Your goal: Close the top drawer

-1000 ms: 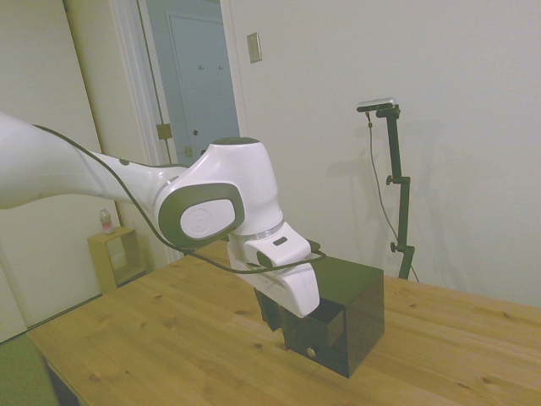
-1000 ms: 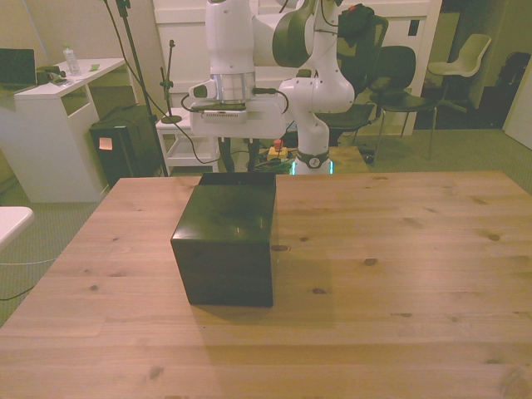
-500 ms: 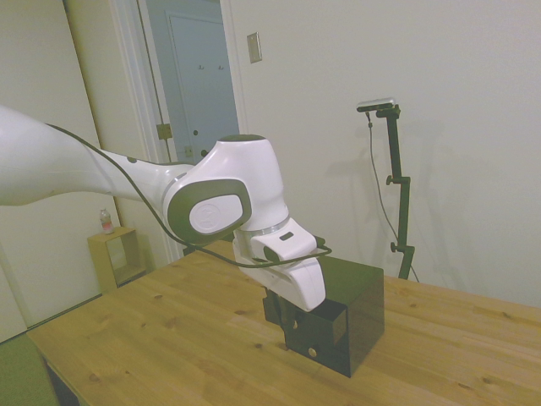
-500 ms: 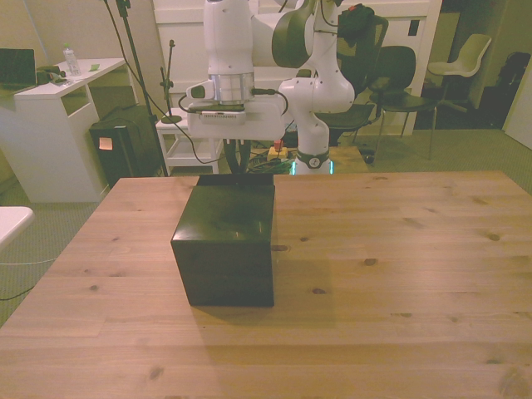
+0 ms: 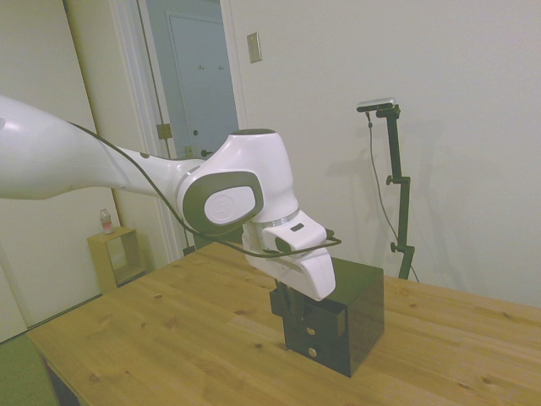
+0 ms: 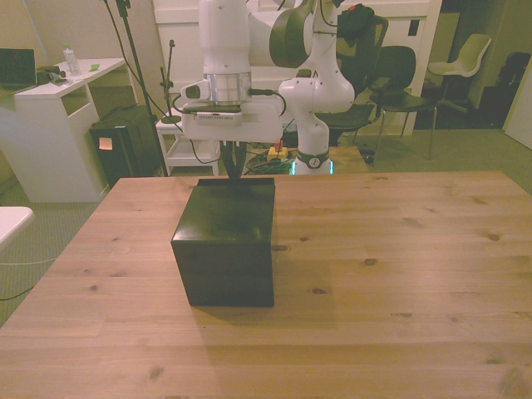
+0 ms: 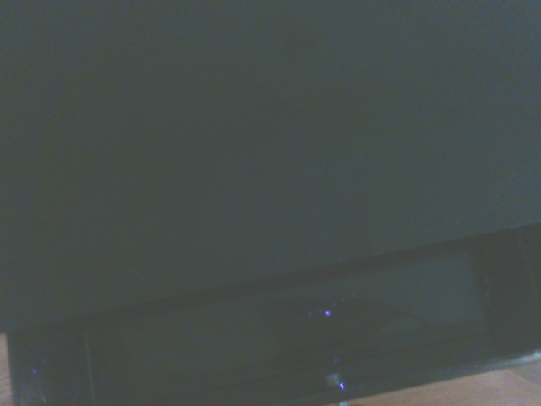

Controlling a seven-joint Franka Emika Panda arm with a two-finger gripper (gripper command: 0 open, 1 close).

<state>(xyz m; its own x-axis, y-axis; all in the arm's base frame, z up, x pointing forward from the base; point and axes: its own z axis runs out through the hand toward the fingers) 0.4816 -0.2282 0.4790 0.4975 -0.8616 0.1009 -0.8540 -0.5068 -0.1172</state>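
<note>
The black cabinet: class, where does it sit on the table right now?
In the front view the black cabinet stands left of the table's middle, close to the far edge. In the side view the gripper is right against its drawer face.

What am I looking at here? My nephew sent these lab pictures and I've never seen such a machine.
It is a white robot arm working at a wooden table. One picture is taken from the side, one from across the table, and the dark blurry one from a camera on the arm's wrist. On the table stands a small black drawer cabinet. The arm's end effector is pressed against the cabinet's front at the top drawer; two brass knobs show below. It holds nothing that I can see.
</note>
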